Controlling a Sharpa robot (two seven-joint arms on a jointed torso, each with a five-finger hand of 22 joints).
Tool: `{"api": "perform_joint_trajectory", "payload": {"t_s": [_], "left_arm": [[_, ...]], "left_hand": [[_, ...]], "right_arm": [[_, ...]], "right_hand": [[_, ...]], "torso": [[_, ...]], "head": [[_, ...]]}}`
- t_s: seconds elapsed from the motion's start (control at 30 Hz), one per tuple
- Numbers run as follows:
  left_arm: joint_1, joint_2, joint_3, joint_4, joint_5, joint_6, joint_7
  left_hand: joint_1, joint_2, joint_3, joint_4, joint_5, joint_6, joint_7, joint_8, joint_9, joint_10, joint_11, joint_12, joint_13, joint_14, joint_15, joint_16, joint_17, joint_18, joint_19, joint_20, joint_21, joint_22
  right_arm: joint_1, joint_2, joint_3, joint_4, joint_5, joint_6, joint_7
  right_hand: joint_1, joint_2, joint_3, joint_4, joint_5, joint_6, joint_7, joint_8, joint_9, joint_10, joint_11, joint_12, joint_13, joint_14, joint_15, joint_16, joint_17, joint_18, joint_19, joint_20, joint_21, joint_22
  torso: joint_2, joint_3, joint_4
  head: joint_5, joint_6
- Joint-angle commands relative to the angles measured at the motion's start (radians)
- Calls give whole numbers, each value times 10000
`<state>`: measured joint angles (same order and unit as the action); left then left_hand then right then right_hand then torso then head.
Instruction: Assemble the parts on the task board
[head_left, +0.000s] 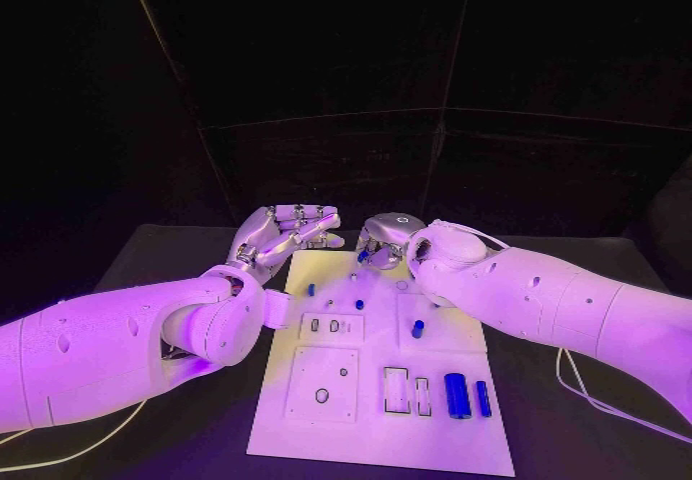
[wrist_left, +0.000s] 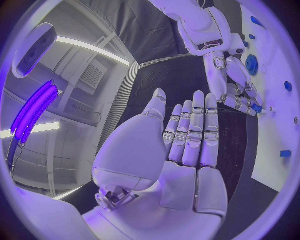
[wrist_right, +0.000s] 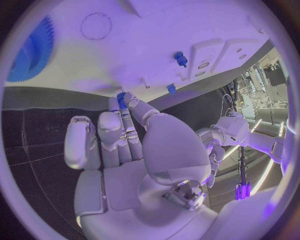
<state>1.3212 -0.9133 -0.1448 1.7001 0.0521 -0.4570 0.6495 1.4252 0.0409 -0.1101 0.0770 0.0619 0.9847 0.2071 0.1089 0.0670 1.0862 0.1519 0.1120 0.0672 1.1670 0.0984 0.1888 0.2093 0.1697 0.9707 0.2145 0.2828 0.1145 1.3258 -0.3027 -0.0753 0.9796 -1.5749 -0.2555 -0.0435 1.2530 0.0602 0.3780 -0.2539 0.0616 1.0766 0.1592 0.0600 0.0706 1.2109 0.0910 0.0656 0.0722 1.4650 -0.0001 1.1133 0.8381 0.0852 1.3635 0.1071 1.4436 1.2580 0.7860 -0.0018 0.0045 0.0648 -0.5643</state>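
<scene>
The white task board (head_left: 378, 400) lay at the frame's centre and lower half. The left hand hovered at its upper edge with fingers apart, the right hand (head_left: 385, 240) was down on it, curled around a blue piece. Two blue cylinders (head_left: 466, 396) lay lower right.

No readable text, label, brand, number or sign appears on anything in these views.

Both arms (head_left: 116, 345) are smooth white shells with small round holes along the casing. Left hand (head_left: 283, 232) and right hand (head_left: 387, 240) are silver, segmented, with rounded pale pads on palm and fingers (wrist_left: 194, 132). A thin white cable (head_left: 606, 405) trails at 4 o'clock under the right arm.
</scene>
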Motion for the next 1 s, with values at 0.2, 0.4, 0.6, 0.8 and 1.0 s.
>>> {"api": "perform_joint_trajectory", "payload": {"t_s": [0.2, 0.4, 0.6, 0.8, 1.0], "left_arm": [[26, 38, 10, -4, -64, 117, 94], [54, 31, 10, 3, -64, 116, 86], [77, 36, 10, -10, -64, 118, 75], [87, 32, 10, -14, -64, 118, 70], [104, -9, 10, -21, -64, 112, 69]], "left_hand": [[41, 78, 2, -47, -12, 34, 41, -47, -12, -12, 27, -45, -15, 43, 42, -37, 14, 139, 61, 9, -36, -14], [41, 78, 2, -47, -12, 34, 41, -47, -12, -12, 27, -45, -15, 43, 42, -37, 14, 139, 61, 9, -36, -14], [49, 83, -7, -73, -20, 31, 47, -64, -13, -21, 32, -68, -18, 38, 46, -59, 23, 138, 60, 12, -47, -23], [50, 85, -9, -80, -21, 29, 50, -69, -14, -24, 34, -75, -19, 37, 47, -65, 26, 137, 60, 12, -50, -26], [55, 89, -14, -97, -22, 23, 53, -81, -15, -34, 39, -92, -21, 32, 51, -80, 31, 137, 58, 14, -58, -32]], "right_arm": [[17, 125, 6, -150, -66, 280, 40], [17, 185, 6, -227, -66, 270, 58], [17, 248, 6, -309, -66, 213, 86], [18, 246, 6, -336, -66, 186, 79], [20, -31, 6, -12, -52, -173, 114]], "right_hand": [[-6, -120, 102, 39, 23, -59, 57, 24, -14, -95, 1, -38, -18, -26, 52, 13, -66, -178, -39, 68, 39, -54], [-58, -218, 180, 115, -5, -142, 82, 26, -22, -248, 35, -43, -38, -74, 83, -55, -199, -160, -108, 97, 2, -137], [-202, -608, 234, 277, -80, -925, 257, -3, -80, -1224, 247, -51, -99, -287, 272, -509, -896, 6, -696, 242, -364, -950], [-117, -881, -40, 468, -65, -1684, 279, 13, -60, -1911, 342, 1, -74, -468, 335, -1009, -1615, 156, -1188, 341, -756, -1690], [-50, -947, -223, 561, -53, -1825, 277, 30, -46, -1956, 337, 70, -54, -459, 330, -1063, -1710, 163, -1196, 345, -804, -1746]], "torso": [[9, 2, -1], [26, -3, -12], [33, -1, -18], [32, -5, -18], [18, 5, -51]], "head": [[1, 55], [28, 72], [48, 71], [49, 64], [66, 108]]}}
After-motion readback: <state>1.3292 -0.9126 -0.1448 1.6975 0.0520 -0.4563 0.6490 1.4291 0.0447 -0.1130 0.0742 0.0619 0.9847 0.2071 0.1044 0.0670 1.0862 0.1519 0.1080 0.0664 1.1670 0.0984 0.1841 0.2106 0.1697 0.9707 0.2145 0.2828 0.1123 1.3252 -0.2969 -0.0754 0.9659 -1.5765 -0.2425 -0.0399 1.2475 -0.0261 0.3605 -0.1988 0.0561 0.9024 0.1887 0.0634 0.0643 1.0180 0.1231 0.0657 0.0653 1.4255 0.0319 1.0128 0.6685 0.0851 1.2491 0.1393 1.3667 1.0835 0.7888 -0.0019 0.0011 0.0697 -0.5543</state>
